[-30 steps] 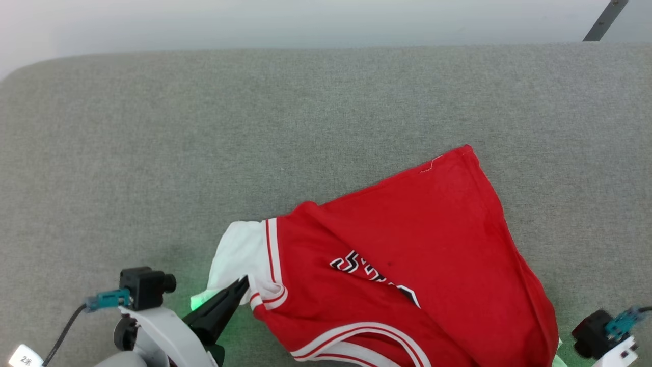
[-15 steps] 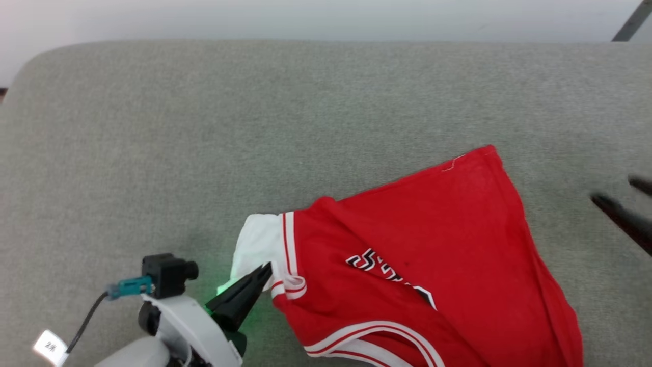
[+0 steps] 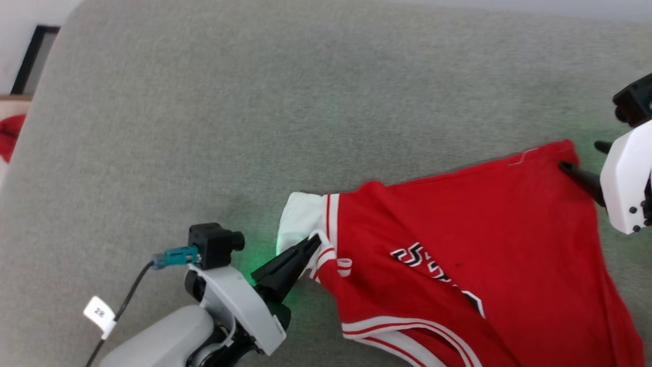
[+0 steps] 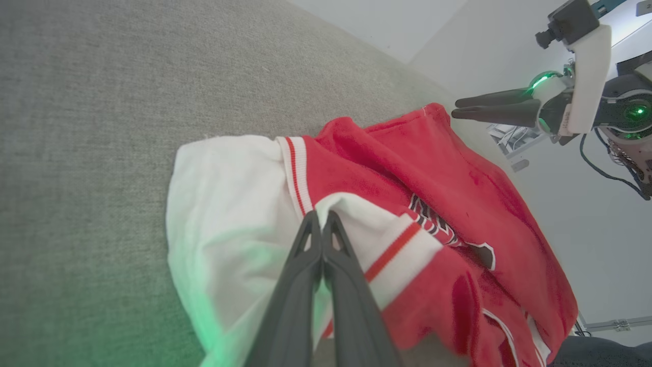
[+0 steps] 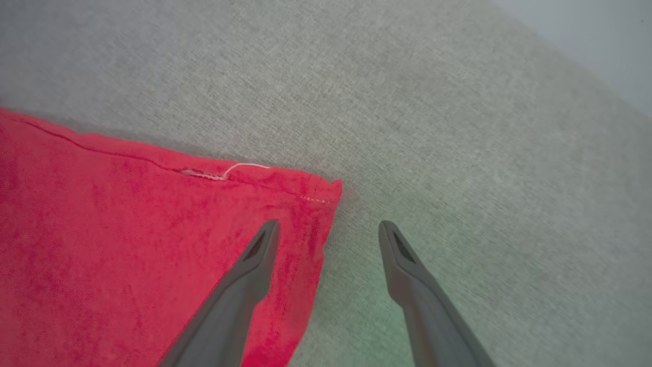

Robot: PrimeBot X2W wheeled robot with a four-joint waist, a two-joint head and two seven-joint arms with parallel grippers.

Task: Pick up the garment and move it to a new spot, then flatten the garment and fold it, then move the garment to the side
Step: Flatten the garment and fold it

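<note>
A grey fabric surface took up most of the head view. On it, from the centre out toward 4 o'clock, lay the garment, red and rumpled rather than flat, with black white-edged lettering (partly lost in a fold) facing up. Its white sleeve sat at the garment's 9 o'clock end, and its hem corner reached toward 2 o'clock.

The left gripper came in from 7 o'clock, pointing toward 2 o'clock. Its jaws were pressed together. In the left wrist view they pinched a peak of the sleeve's striped cuff at the tips.

The right gripper entered from 3 o'clock at the hem corner. In the right wrist view its jaws stood wide apart and held nothing. One of its fingers, at 7 o'clock, hung over red cloth and the other, at 5 o'clock, over bare surface, with the corner between them. Whether either touched down I could not tell. A pale loose thread lay along the hem, just toward 9 o'clock of that corner.
</note>
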